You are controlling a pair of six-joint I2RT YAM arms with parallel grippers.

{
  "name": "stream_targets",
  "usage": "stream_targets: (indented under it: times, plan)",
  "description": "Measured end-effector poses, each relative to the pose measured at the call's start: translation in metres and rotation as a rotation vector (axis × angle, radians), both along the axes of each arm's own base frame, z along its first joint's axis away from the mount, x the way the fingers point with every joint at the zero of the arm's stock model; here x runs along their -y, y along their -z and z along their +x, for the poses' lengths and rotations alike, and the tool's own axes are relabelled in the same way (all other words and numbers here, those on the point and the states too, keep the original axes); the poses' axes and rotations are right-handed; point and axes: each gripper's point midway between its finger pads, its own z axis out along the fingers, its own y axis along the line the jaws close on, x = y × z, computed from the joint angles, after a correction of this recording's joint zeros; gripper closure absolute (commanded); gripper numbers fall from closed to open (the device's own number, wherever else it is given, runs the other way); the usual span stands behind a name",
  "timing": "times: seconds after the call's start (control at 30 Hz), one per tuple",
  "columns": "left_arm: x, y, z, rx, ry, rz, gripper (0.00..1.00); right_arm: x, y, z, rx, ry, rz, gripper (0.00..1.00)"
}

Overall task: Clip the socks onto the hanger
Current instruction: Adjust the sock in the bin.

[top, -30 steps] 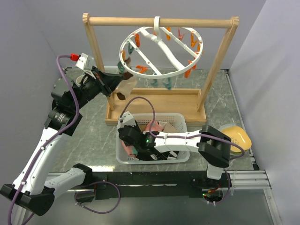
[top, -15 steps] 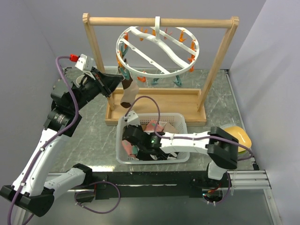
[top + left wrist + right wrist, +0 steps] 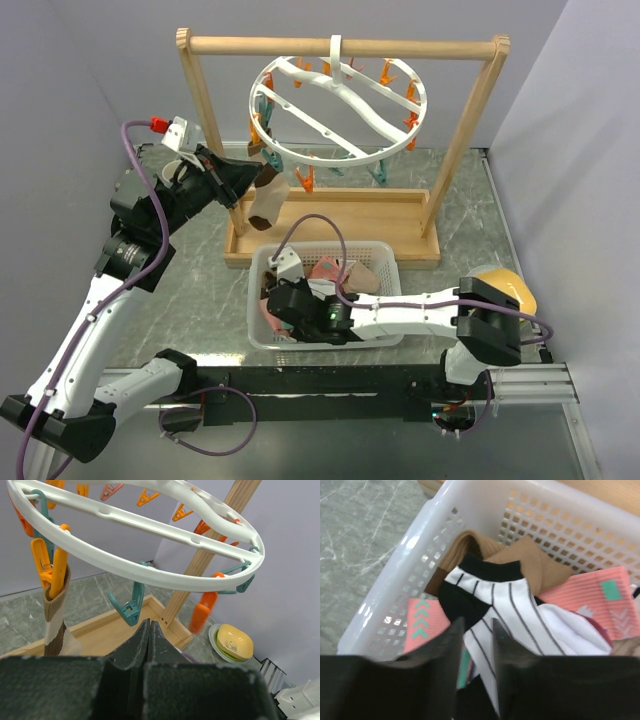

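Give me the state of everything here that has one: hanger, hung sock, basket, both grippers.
Round white plastic hanger: hooked on the wooden frame's bar, tilted.
Brown-and-white sock: hanging, clipped in an orange peg.
White plastic basket: holding several socks.
Left gripper: shut, empty.
Right gripper: in the basket, jaws slightly apart over a black-and-white striped sock; grip unclear.

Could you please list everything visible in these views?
wooden frame: one, pale, at the back.
hanger: one, white, hung on the wooden frame.
pegs: many, orange and teal, around the hanger.
clipped sock: one, brown and white, on an orange peg.
basket: one, white, before the frame.
socks: several, pink, brown, striped, in the basket.
dishes: a stack, yellow, green and white, far right.
left gripper: one, black, shut, beside the clipped sock.
right gripper: one, black, inside the basket.
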Motion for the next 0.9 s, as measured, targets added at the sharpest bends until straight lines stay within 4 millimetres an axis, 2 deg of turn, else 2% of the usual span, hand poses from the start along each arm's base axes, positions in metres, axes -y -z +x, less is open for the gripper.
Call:
stream_targets:
  times: [0.07, 0.13, 0.3, 0.4, 0.43, 0.5, 0.53, 0.63, 0.8, 0.9]
  plan:
    - [0.000, 0.000, 0.000, -0.001, -0.001, -0.001, 0.99, -0.004, 0.005, 0.000, 0.000, -0.002, -0.015, 0.41]
    - [0.000, 0.000, 0.000, -0.001, -0.001, -0.001, 0.99, -0.007, 0.010, 0.000, 0.003, -0.003, -0.032, 0.39]
    - [0.000, 0.000, 0.000, -0.002, -0.001, -0.001, 0.99, -0.025, 0.012, 0.008, 0.019, -0.005, -0.057, 0.45]
    - [0.000, 0.000, 0.000, -0.002, -0.001, 0.000, 0.99, -0.033, 0.013, 0.012, 0.022, -0.003, -0.060, 0.55]
    - [0.000, 0.000, 0.000, -0.002, -0.001, -0.001, 0.99, -0.033, 0.016, 0.012, 0.021, -0.002, -0.065, 0.62]
    - [-0.001, 0.001, 0.000, -0.003, -0.001, -0.001, 0.99, -0.031, 0.019, 0.013, 0.016, 0.002, -0.076, 0.69]
    - [-0.001, 0.001, -0.001, -0.004, -0.001, 0.000, 0.99, -0.030, 0.020, 0.013, 0.015, 0.006, -0.077, 0.77]
    - [-0.001, 0.001, -0.002, -0.004, -0.001, 0.000, 0.99, -0.028, 0.020, 0.015, 0.016, 0.022, -0.076, 0.88]
    - [-0.002, 0.002, -0.004, -0.005, -0.002, 0.001, 0.99, -0.019, 0.023, 0.015, 0.020, 0.050, -0.086, 1.00]
    - [-0.003, 0.002, -0.005, -0.007, -0.002, 0.001, 0.99, -0.011, 0.023, 0.015, 0.023, 0.064, -0.087, 1.00]
